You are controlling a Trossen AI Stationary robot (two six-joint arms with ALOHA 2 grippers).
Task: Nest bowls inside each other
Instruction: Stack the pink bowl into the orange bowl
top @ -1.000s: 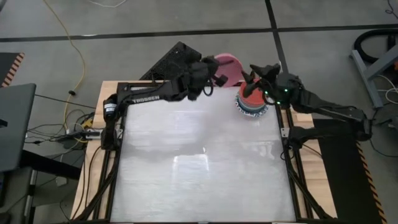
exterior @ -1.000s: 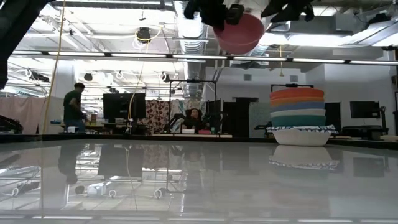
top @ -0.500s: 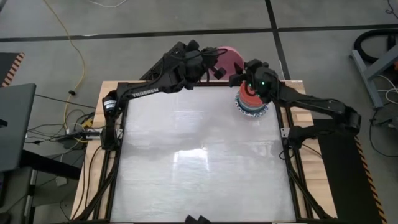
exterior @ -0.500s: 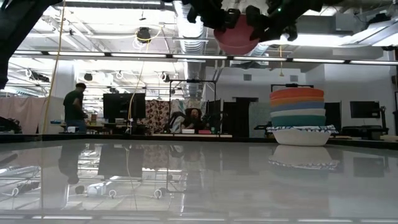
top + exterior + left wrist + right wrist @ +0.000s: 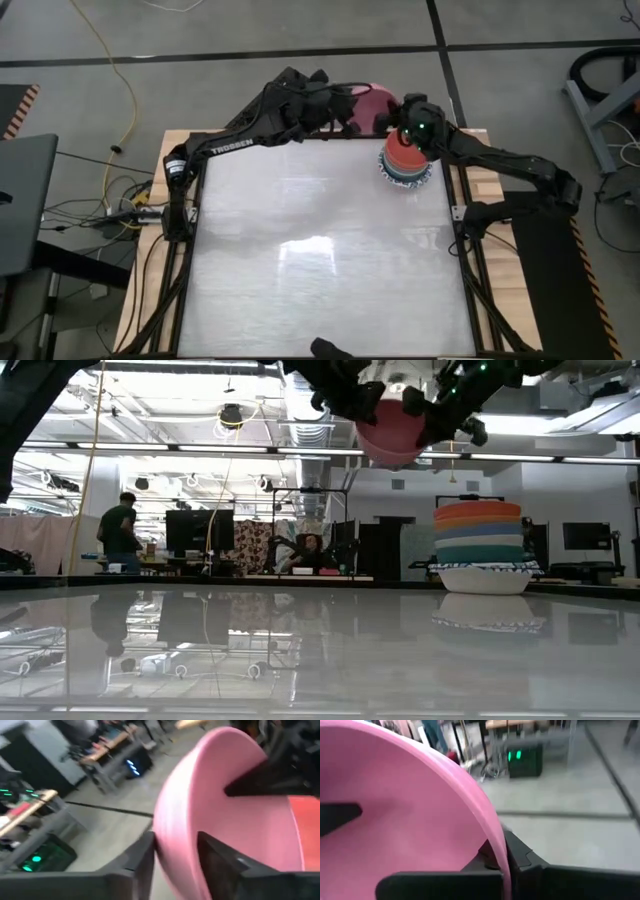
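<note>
The left gripper (image 5: 345, 103) hangs in the air over the table's (image 5: 320, 270) far edge. Its fingers (image 5: 142, 865) straddle the rim of the pink bowl (image 5: 392, 432), one on each side, with a slight gap on either side, so a firm pinch cannot be told. The bowl is held well above the tabletop, just left of the stack (image 5: 479, 547). The right gripper (image 5: 392, 112) meets it from the other side, its fingers (image 5: 517, 852) pressed onto the bowl's rim. The stack of nested bowls, red on top, with a white blue-rimmed bowl (image 5: 484, 578) at its base, sits at the far right corner, beneath the right arm.
</note>
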